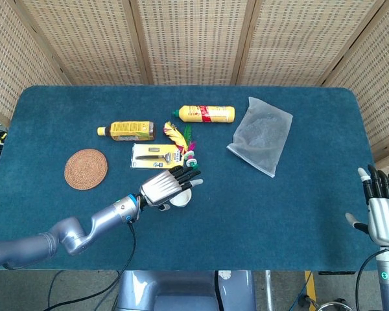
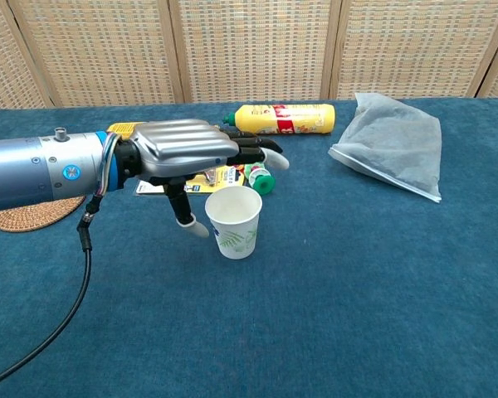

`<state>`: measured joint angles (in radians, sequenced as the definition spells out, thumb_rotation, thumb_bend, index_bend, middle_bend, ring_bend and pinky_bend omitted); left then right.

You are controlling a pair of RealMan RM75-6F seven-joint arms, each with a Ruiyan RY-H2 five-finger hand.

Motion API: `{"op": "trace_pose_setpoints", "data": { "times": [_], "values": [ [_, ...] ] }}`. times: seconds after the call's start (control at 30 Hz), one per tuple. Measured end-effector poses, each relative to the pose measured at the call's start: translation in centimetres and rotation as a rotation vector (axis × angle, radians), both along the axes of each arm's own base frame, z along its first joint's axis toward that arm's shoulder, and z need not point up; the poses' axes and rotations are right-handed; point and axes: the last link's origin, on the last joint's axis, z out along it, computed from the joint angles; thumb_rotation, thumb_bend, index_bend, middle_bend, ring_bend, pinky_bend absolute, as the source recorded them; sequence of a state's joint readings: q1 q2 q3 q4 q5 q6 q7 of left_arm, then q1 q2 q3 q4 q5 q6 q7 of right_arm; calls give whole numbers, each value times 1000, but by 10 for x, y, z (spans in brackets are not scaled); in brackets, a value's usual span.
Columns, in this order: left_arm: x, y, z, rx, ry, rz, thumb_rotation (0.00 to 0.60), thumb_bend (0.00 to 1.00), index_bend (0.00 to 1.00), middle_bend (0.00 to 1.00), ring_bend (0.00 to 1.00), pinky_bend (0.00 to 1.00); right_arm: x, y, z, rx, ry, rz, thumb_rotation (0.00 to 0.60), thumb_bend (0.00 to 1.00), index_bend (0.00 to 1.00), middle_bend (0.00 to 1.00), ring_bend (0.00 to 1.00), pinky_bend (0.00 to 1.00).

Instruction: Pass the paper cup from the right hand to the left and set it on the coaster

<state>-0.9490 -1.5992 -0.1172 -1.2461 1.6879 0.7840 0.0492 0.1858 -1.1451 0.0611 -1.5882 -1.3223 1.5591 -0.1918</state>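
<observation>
The white paper cup [image 2: 233,221] with a leaf print stands upright on the blue table, near the middle front. My left hand [image 2: 191,153] hovers just behind and left of it, fingers stretched out flat past the rim and thumb hanging down beside the cup wall, gripping nothing. From the head view the left hand [image 1: 165,188] covers much of the cup [image 1: 181,201]. The round woven coaster [image 1: 85,169] lies bare at the left; in the chest view my forearm hides part of the coaster [image 2: 21,217]. My right hand [image 1: 384,214] is off the table's right edge, fingers straight and empty.
Behind the cup lie a razor card [image 1: 154,156], a feather shuttlecock [image 1: 185,146], a yellow-labelled bottle [image 1: 126,130] and a yellow bottle [image 1: 206,114] on its side. A clear plastic bag [image 1: 262,134] lies at the right rear. Wicker screens stand behind the table.
</observation>
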Motion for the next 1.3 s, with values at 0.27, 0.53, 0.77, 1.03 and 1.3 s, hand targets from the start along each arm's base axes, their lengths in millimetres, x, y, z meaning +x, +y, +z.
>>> {"op": "trace_pose_setpoints", "data": {
  "times": [0.27, 0.53, 0.77, 1.03, 1.3],
  "values": [
    [4, -3, -13, -25, 23, -17, 600, 0, 237, 348, 438, 451, -2, 1, 0, -4, -1, -11, 600, 0, 7, 0, 0, 0],
    [3, 0, -20, -3, 18, -6, 600, 0, 367, 451, 519, 471, -3, 1, 1, -2, -4, -13, 600, 0, 7, 0, 0, 0],
    [2, 5, -15, 22, 3, 10, 600, 0, 371, 453, 521, 472, -2, 0, 1, -1, -7, -10, 600, 0, 8, 0, 0, 0],
    [-8, 24, 29, 99, -27, 50, 600, 0, 372, 451, 510, 472, -1, 1, -2, 9, -13, -3, 600, 0, 12, 0, 0, 0],
    [-65, 49, 117, 204, 60, 267, 600, 0, 372, 452, 499, 472, 3, 1, -9, 31, -9, 6, 600, 0, 13, 0, 0, 0]
  ]
}}
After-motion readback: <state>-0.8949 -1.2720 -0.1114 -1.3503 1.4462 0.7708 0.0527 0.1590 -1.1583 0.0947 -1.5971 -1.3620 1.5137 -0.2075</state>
